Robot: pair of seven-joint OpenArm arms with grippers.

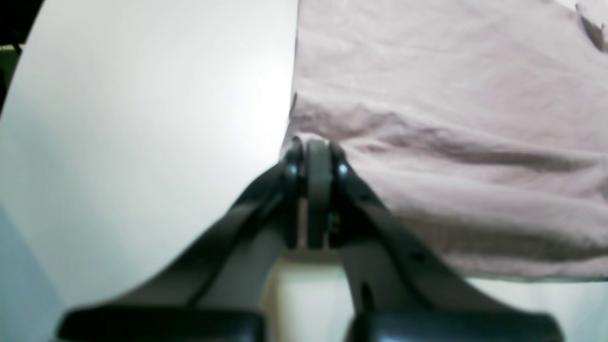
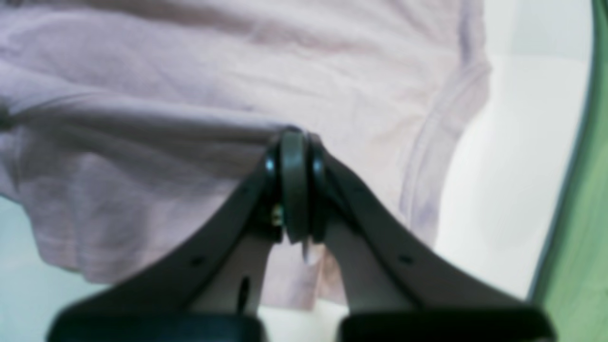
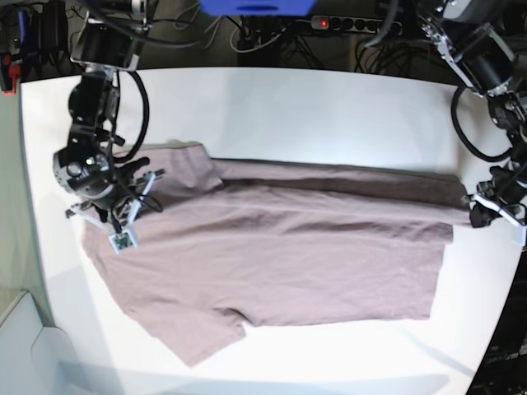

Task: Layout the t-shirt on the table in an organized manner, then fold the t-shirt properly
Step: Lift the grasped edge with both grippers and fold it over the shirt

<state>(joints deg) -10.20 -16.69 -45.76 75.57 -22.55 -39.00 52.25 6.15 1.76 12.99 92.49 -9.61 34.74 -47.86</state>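
While the table (image 3: 313,107), broad and white, fills nearly the whole base view, the t-shirt (image 3: 280,263) lies across its middle, stretched lengthwise from left to right, one sleeve pointing toward the lower left of the frame and another bunched at upper left; a long fold runs along its upper edge, where cloth seems doubled over on itself, so the laying-out looks only partly done. At the left of that view the right gripper (image 3: 132,202) sits over the shoulder region, its jaws closed on a pinch of the t-shirt, as the right wrist view shows cloth drawn up to the tips (image 2: 294,142); at the far right the left gripper (image 3: 482,210) meets the hem corner, and in the left wrist view its jaws are closed at the very edge of the fabric (image 1: 316,152), apparently nipping it. To do this step well, I judge both arms should pull gently apart and level, keeping the cloth taut but not lifted high, so the doubled upper edge can open flat; uneven pulling would skew the shirt; a thin pinch at the hem corner could slip.
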